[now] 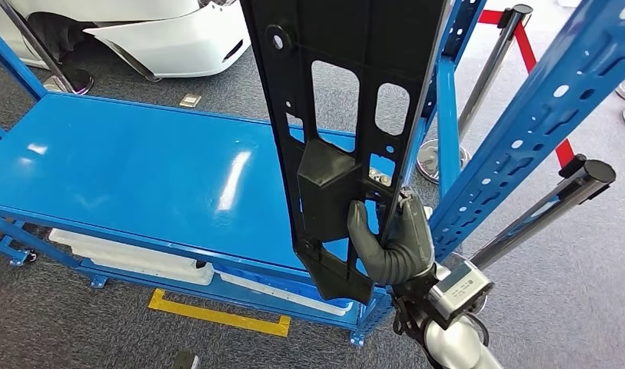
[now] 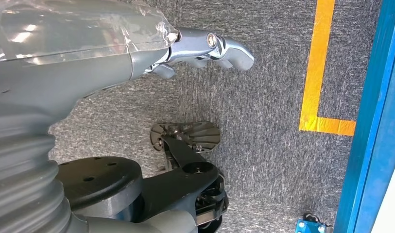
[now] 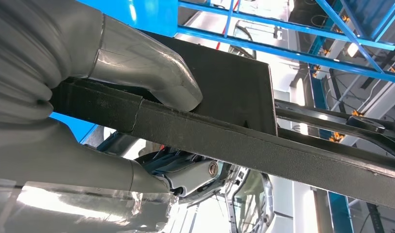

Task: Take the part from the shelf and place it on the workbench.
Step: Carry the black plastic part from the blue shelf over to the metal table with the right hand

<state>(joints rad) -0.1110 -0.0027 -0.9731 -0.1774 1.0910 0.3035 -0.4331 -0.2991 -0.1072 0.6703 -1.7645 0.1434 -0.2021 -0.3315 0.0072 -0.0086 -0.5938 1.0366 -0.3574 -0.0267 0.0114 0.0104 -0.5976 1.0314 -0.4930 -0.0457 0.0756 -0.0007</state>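
- one long black part (image 1: 347,115) stands nearly upright in the head view, its lower end held by the right hand (image 1: 390,242), its upper end running out of the top of the picture.
- the part is a flat panel with rounded rectangular cut-outs and a raised box-like block just above the grip.
- the right hand's fingers are curled round the part's edge; in the right wrist view the thumb (image 3: 156,77) presses on one face of the part (image 3: 263,150) while darker fingers sit under it.
- the part is held in the air in front of the blue surface (image 1: 132,169), not resting on it.
- a blue perforated shelf upright (image 1: 540,123) slants just beside the hand, to its right.
- the left hand (image 2: 205,48) hangs above grey carpet (image 2: 263,145), holding nothing, its fingers lightly bent and apart.
- yellow floor tape (image 2: 317,73) runs near a blue frame (image 2: 375,121) in the left wrist view.
- a white car body (image 1: 155,34) stands beyond the surface, and a red barrier strap (image 1: 524,46) crosses behind the shelf.
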